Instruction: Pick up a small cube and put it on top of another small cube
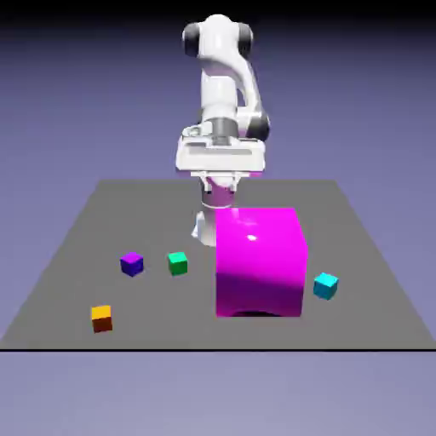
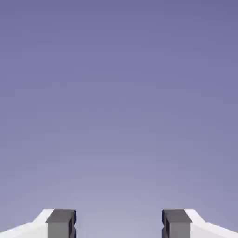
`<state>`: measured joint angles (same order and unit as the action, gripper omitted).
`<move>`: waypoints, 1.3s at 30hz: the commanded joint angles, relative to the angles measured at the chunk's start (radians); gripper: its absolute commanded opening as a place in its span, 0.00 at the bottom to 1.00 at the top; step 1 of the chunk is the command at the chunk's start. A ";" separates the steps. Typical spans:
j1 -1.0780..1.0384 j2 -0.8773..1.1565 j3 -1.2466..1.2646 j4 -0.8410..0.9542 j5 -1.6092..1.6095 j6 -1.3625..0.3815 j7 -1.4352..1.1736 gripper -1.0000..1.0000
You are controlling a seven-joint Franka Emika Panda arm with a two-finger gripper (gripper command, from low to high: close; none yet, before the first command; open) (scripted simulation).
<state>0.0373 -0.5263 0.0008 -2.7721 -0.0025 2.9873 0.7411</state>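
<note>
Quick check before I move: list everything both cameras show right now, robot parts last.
cyan cube: one, turquoise, exterior view's right of the magenta block, apart from it.
magenta block: one, large, table centre.
green cube: one, exterior view's left of the block.
purple cube: one, left of the green cube.
orange cube: one, near the table's front left.
table: one, grey.
gripper: one, white, grey fingertips, jaws apart, empty, facing only backdrop.

The light is soft and even. A bright white shine sits on top of the big pink block. A small dark shadow lies under its front edge. The tabletop looks flat grey. Both pictures look a little soft.
</note>
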 commanded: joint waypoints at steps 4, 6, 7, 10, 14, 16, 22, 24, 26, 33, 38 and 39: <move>0.084 0.145 0.003 0.126 -0.008 -0.165 0.000 0.50; 0.126 0.217 0.004 0.188 -0.012 -0.247 0.000 0.50; 0.147 0.254 0.005 0.220 -0.014 -0.288 0.001 0.50; 0.210 0.362 0.007 0.314 -0.020 -0.412 0.001 0.50; 0.294 0.507 0.010 0.440 -0.029 -0.577 0.001 0.50; 0.336 0.580 0.011 0.503 -0.033 -0.659 0.001 0.50; 0.462 0.797 0.015 0.691 -0.045 -0.906 0.002 0.50; 0.504 0.870 0.017 0.754 -0.049 -0.989 0.002 0.50; 0.546 0.942 0.018 0.817 -0.053 -1.071 0.002 0.50; 0.693 1.196 0.023 1.036 -0.067 -1.360 0.003 0.50; 0.737 1.278 0.024 1.068 -0.073 -1.408 0.004 0.50; 0.736 1.282 0.023 1.032 -0.075 -1.368 0.006 0.50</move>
<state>0.7730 0.7559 0.0241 -1.7405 -0.0770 1.6194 0.7469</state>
